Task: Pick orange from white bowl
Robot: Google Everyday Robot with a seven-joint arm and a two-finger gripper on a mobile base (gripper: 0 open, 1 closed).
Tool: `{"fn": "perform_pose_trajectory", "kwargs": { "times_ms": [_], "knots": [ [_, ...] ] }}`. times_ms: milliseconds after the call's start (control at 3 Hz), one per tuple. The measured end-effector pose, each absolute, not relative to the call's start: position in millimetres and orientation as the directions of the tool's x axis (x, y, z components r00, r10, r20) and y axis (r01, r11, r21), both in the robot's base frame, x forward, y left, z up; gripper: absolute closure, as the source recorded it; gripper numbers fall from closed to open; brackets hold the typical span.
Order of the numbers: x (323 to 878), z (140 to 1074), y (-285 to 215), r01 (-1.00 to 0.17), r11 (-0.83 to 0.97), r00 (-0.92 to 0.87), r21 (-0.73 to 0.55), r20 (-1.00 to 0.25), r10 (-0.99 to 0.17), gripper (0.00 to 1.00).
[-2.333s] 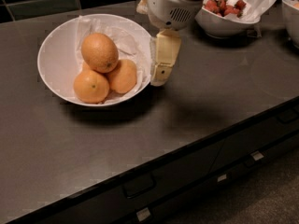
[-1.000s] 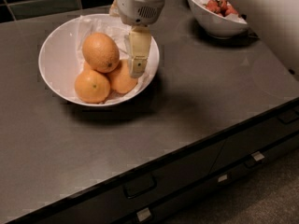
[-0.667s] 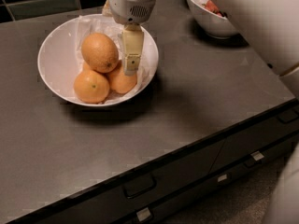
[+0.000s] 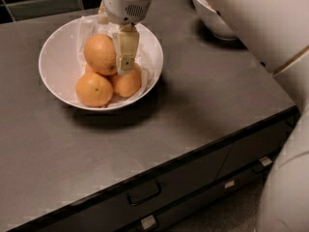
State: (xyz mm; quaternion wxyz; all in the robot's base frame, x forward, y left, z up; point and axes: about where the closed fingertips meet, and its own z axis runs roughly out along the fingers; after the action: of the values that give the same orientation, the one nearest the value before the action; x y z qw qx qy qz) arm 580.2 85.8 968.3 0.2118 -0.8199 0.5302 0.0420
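The white bowl [image 4: 54, 61], lined with crinkled white paper, sits at the back left of the dark counter. The orange [image 4: 99, 53], largest and duller, lies on top of two smaller, brighter oranges [image 4: 94, 89] [image 4: 127, 82]. My gripper [image 4: 114, 43] hangs down into the bowl, open. One tan finger [image 4: 126, 50] stands right against the orange's right side, over the right small orange. The other finger is partly hidden by the gripper's body, above the orange by the bowl's back rim. The orange still rests in the bowl.
My white arm [image 4: 260, 23] crosses the upper right and covers most of a second white bowl [image 4: 211, 19]. The counter's front edge runs diagonally, with drawers and handles [image 4: 145, 192] below it. A tiled wall is behind the bowl.
My gripper has moved left from beside the bowl's right rim to over the bowl and come down at the large orange. The oranges have not moved.
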Motion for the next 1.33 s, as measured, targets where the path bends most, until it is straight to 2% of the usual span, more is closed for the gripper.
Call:
{"fn": "perform_pose_trajectory", "kwargs": {
  "times_ms": [667, 1000, 1333],
  "knots": [
    [574, 963, 98, -0.887, -0.361, 0.444, -0.288, -0.316, -0.838, 0.11],
    [577, 957, 109, -0.883, -0.382, 0.458, -0.275, -0.321, -0.829, 0.16],
    [586, 946, 115, -0.882, -0.394, 0.463, -0.259, -0.319, -0.827, 0.16]
  ]
}}
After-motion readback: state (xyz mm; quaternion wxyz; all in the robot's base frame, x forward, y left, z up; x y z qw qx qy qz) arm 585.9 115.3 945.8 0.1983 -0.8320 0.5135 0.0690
